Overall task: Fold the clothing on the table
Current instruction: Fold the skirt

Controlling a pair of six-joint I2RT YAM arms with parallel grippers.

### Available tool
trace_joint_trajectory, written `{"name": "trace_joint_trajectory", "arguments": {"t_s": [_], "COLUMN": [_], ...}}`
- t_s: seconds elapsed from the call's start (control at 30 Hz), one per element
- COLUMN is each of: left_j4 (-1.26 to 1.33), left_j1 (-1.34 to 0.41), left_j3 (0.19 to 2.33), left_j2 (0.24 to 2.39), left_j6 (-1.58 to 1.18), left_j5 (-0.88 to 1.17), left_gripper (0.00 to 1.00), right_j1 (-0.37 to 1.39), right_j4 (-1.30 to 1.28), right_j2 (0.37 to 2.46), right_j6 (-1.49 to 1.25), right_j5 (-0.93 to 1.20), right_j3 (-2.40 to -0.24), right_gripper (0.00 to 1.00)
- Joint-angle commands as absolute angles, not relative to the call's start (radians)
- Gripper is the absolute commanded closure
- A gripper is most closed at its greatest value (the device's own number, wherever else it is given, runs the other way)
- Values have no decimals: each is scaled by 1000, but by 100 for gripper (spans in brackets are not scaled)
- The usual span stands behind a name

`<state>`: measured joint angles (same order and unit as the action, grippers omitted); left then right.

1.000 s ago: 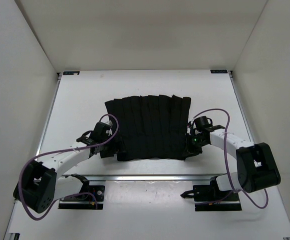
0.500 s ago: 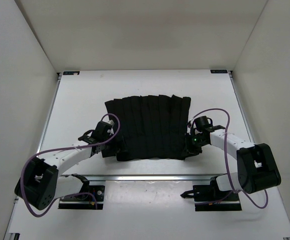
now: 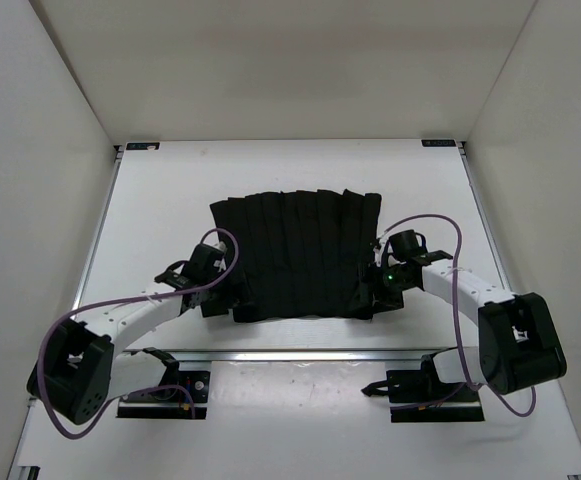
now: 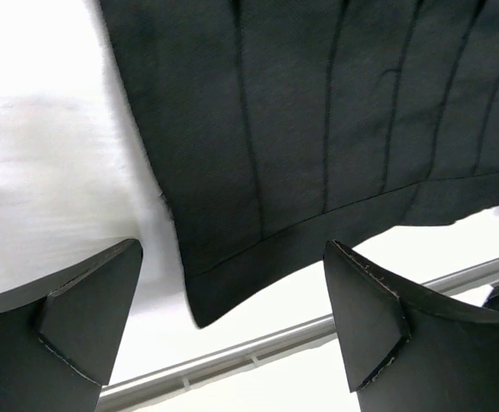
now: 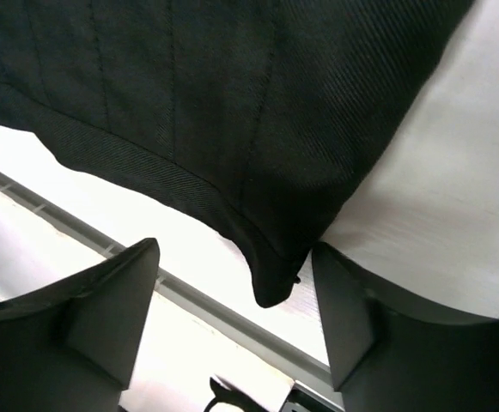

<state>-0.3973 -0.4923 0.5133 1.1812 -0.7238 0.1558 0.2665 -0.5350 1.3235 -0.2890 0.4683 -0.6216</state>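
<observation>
The clothing (image 3: 295, 255), black and pleated, lies flat in the middle of the table (image 3: 160, 215). My left gripper (image 3: 218, 302) is at its near left corner, open. In the left wrist view that corner (image 4: 199, 313) lies between the spread fingers (image 4: 77, 318) of the left gripper (image 4: 232, 257), touching neither. My right gripper (image 3: 370, 297) is at the near right corner, also open. In the right wrist view of the right gripper (image 5: 234, 249), the hem corner (image 5: 270, 292) sits in the gap, close to the right finger (image 5: 378, 326).
A silver rail (image 3: 300, 355) runs along the table's near edge, just below the garment's hem, seen too in the left wrist view (image 4: 232, 356) and the right wrist view (image 5: 189, 296). White walls enclose the table. Purple cables loop off both arms.
The right gripper has opened from shut and shifted slightly left at the garment's near right corner. The left gripper stays open and barely moved. The garment lies as before.
</observation>
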Motion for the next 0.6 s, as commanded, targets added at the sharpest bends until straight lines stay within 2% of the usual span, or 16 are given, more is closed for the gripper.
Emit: {"name": "trace_joint_trajectory", "arguments": {"t_s": [0.0, 0.07, 0.1, 0.2, 0.27, 0.33, 0.4, 0.43, 0.47, 0.53, 0.57], "left_j4": [-500, -518, -531, -522, -535, -540, -537, -541, -541, -531, -525], "left_j1": [-489, -486, -485, -480, -477, -476, -468, -471, -465, -483, -480], "left_j3": [497, 503, 511, 511, 518, 517, 514, 506, 508, 499, 497], "left_j2": [1161, 1147, 1143, 1114, 1101, 1088, 1083, 1086, 1085, 1077, 1072], "left_j6": [-719, -716, -709, -719, -730, -727, -730, -724, -726, -732, -738], "left_j5": [100, 101, 98, 112, 120, 104, 106, 107, 110, 107, 98], "left_gripper": [1, 2, 6, 33, 65, 85, 85, 76, 56, 31, 25], "right_j1": [268, 255, 253, 253, 245, 248, 252, 256, 262, 261, 258], "right_j4": [-532, -541, -546, -538, -538, -535, -532, -535, -537, -535, -535], "right_j2": [1322, 1313, 1307, 1290, 1285, 1272, 1272, 1272, 1272, 1272, 1269], "right_j6": [-258, -250, -253, -247, -247, -247, -245, -253, -253, -247, -245], "right_j5": [396, 397, 400, 396, 394, 397, 393, 394, 396, 396, 400], "right_j3": [-624, -623, -618, -618, -614, -611, -609, -606, -604, -607, -598], "right_gripper": [26, 23, 23, 23, 23, 23, 23, 23, 23, 22, 21]}}
